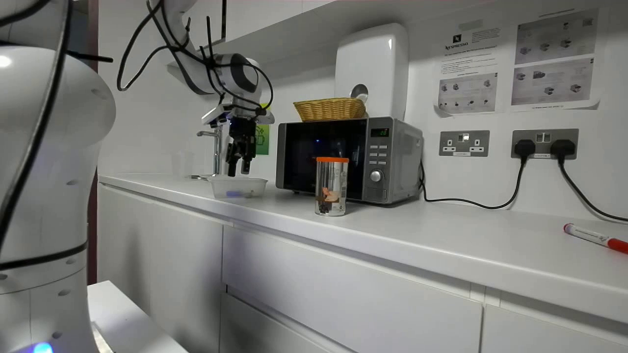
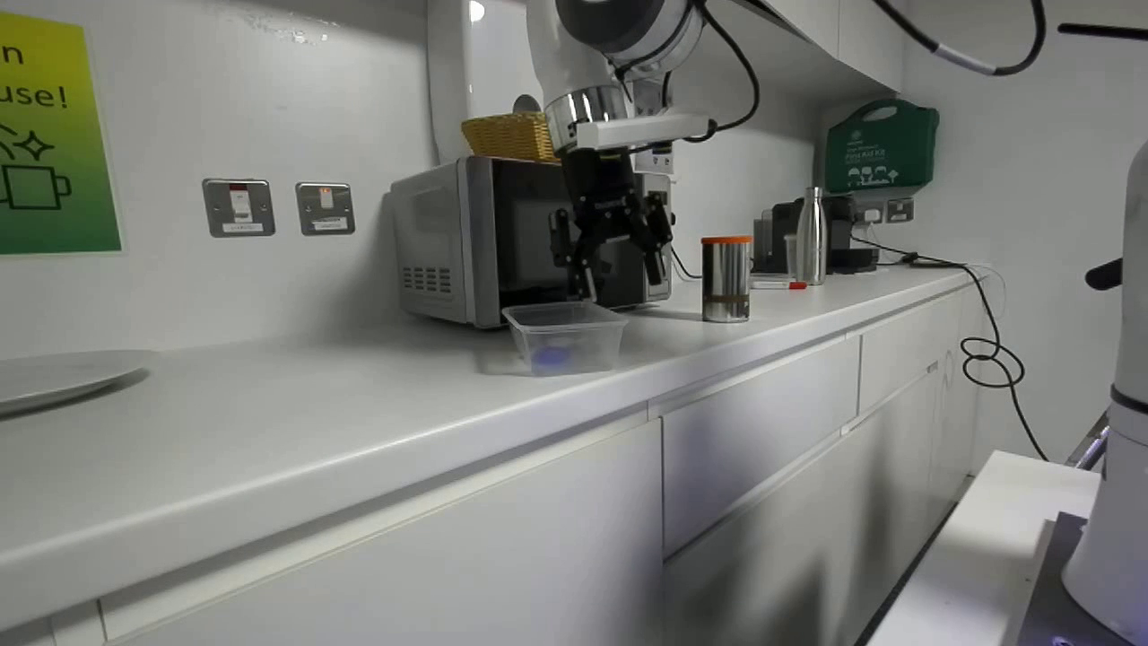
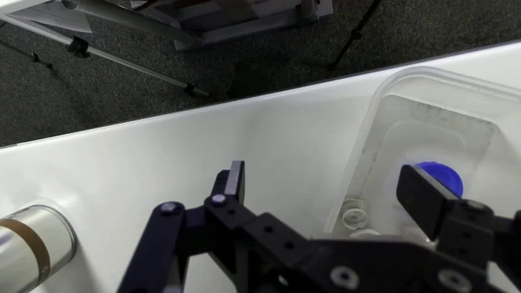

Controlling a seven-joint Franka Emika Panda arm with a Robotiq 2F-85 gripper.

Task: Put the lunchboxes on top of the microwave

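The tan-yellow basket sits on top of the silver-grey microwave [image 1: 304,152]; both also show in an exterior view, the basket [image 2: 502,136] partly behind the arm and the microwave [image 2: 435,251] behind the gripper. The pale translucent lunchbox [image 1: 255,187] stands on the counter beside the microwave, also in an exterior view [image 2: 592,345] and the wrist view [image 3: 431,134]. A blue cap [image 3: 443,175] and small clear pieces lie in it. My gripper [image 1: 238,172] [image 2: 621,285] [image 3: 321,179] is open and empty, pointing down. One finger is above the box's inside, one outside its wall.
A metallic can with an orange lid [image 1: 331,196] [image 2: 725,283] [image 3: 36,248] stands in front of the microwave. A white wall-mounted appliance [image 1: 373,68] is behind the basket. A plate [image 2: 72,372], a tap [image 1: 217,152], a steel bottle [image 2: 812,238] and a red marker [image 1: 596,238] are on the counter.
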